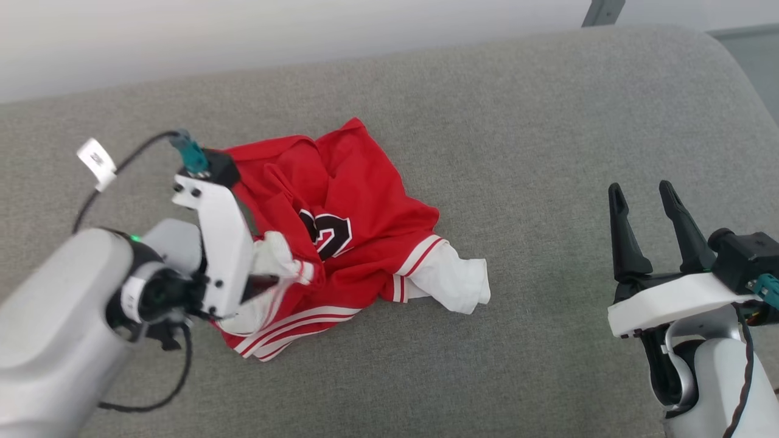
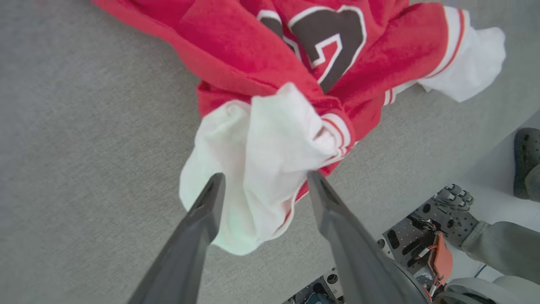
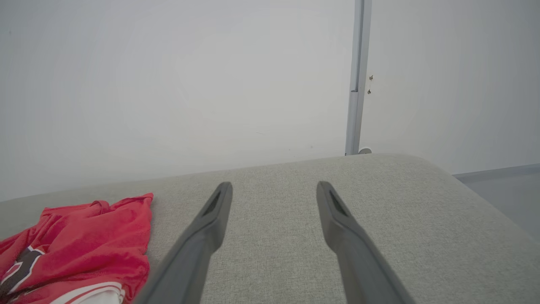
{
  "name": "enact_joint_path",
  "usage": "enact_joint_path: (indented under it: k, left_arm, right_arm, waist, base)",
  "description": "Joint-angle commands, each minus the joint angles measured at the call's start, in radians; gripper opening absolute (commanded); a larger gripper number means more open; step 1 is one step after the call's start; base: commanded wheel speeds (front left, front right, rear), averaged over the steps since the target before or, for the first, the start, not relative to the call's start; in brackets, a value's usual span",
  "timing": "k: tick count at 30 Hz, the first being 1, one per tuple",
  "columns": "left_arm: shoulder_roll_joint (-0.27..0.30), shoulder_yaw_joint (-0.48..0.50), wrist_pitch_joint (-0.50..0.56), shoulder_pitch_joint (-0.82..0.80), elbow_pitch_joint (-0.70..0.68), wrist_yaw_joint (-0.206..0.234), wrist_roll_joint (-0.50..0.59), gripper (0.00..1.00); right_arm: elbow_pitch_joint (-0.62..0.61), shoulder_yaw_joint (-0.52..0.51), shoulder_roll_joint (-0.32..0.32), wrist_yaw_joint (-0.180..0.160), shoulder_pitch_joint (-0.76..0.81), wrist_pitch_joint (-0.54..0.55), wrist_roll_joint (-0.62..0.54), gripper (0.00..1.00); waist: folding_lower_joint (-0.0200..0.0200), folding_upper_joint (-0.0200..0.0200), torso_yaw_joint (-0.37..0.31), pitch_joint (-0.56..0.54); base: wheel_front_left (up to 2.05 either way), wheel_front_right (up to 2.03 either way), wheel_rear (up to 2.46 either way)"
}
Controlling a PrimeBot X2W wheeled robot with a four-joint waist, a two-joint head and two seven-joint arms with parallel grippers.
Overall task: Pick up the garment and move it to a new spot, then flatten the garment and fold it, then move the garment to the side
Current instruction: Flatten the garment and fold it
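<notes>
The garment (image 1: 365, 207) is a red jersey with white sleeves, striped trim and black numerals, lying crumpled on the grey padded surface (image 1: 548, 121). My left gripper (image 1: 268, 283) reaches into its near left side. In the left wrist view the left gripper (image 2: 263, 177) is open, fingers spread to either side of a bunched white sleeve (image 2: 270, 139) of the garment (image 2: 236, 55). Far to the right, my right gripper (image 1: 641, 188) hovers open and empty over bare fabric. The right wrist view has the right gripper (image 3: 274, 185) with the garment (image 3: 97, 236) at lower left.
The padded surface curves down at its rounded right end (image 3: 464, 185); a white wall and a grey post (image 3: 358, 76) stand behind it. Past the near edge, a person's dark shoe (image 2: 527, 160) and trouser leg (image 2: 502, 249) are beside my base (image 2: 422, 245).
</notes>
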Motion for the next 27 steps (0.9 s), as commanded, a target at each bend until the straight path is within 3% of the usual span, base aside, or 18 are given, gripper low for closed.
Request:
enact_joint_path:
  k: [1, 9, 22, 23, 24, 27]
  left_arm:
    - [0.013, 0.011, 0.012, -0.022, -0.008, 0.009, -0.004, 1.00]
    - [0.040, 0.020, 0.033, -0.048, 0.016, 0.033, 0.008, 1.00]
    - [0.002, -0.021, 0.017, -0.003, 0.138, -0.003, 0.003, 1.00]
    - [0.001, -0.022, 0.017, -0.005, 0.146, -0.009, 0.004, 0.33]
    - [-0.002, -0.020, 0.011, -0.009, 0.156, -0.008, 0.002, 0.00]
    - [-0.007, -0.012, 0.008, -0.023, 0.168, -0.010, -0.004, 0.00]
  right_arm:
    - [-0.002, -0.002, -0.003, 0.000, 0.007, -0.007, -0.009, 1.00]
    - [-0.018, 0.001, -0.001, 0.000, 0.016, 0.002, -0.008, 1.00]
    - [-0.019, -0.001, 0.004, 0.000, 0.001, -0.002, -0.001, 1.00]
    - [-0.019, 0.000, 0.005, 0.000, 0.001, -0.002, -0.001, 1.00]
    - [-0.018, 0.000, 0.005, 0.000, 0.000, -0.002, -0.001, 1.00]
    - [-0.018, -0.003, 0.004, 0.000, 0.000, -0.003, -0.006, 1.00]
  waist:
    - [0.0000, 0.0000, 0.005, -0.012]
    - [0.0000, 0.0000, 0.004, -0.020]
    - [0.0000, 0.0000, -0.008, 0.010]
    - [0.0000, 0.0000, -0.008, 0.011]
    - [0.0000, 0.0000, -0.008, 0.012]
    - [0.0000, 0.0000, -0.004, 0.013]
  base:
    - [0.00, 0.00, 0.00]
    - [0.00, 0.00, 0.00]
    - [0.00, 0.00, 0.00]
    - [0.00, 0.00, 0.00]
    - [0.00, 0.00, 0.00]
    - [0.00, 0.00, 0.00]
